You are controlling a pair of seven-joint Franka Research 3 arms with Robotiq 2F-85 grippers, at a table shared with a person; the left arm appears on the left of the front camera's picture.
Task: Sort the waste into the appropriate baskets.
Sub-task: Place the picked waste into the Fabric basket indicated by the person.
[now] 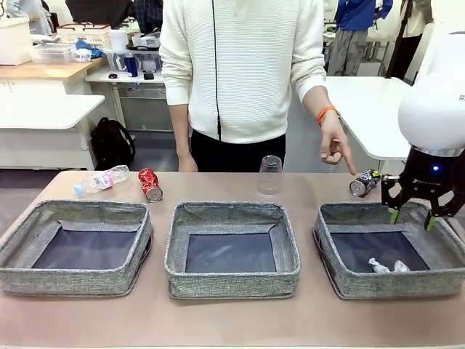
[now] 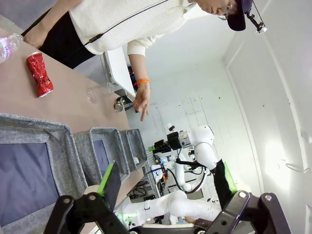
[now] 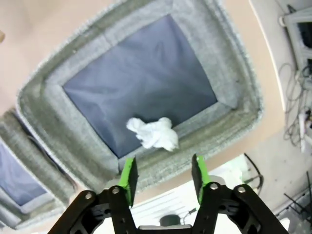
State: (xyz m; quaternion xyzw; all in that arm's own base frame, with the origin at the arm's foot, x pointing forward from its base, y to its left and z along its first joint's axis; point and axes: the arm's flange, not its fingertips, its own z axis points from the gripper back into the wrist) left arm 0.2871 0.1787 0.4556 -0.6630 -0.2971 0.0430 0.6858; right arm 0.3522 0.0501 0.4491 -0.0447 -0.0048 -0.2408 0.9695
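At the far left of the worktop (image 1: 232, 323) the clear plastic bottle (image 1: 102, 179) and the crushed red can (image 1: 150, 184) lie on their sides, near each other, behind the left basket (image 1: 73, 281), whose floor is bare. The left arm's fingers (image 2: 108, 175) are spread wide with nothing between them. The middle basket (image 1: 232, 282) is bare too, and the clear plastic cup (image 1: 269, 175) stands upside down just behind it. Further right, a person's hand (image 1: 336, 149) points down at the dark blue-black can (image 1: 364, 182), which lies on its side by the far corner of the right basket (image 1: 385, 282). That basket holds the white scraps (image 1: 389, 266). The right arm's fingers (image 1: 393, 215) hang released and empty over its near side.

The pointed-at can seems the likely next pick. Being round and on its side, it could roll away under an off-centre pinch. The hand is close enough to be struck. A low pass could also snag the soft wall and drag the basket.
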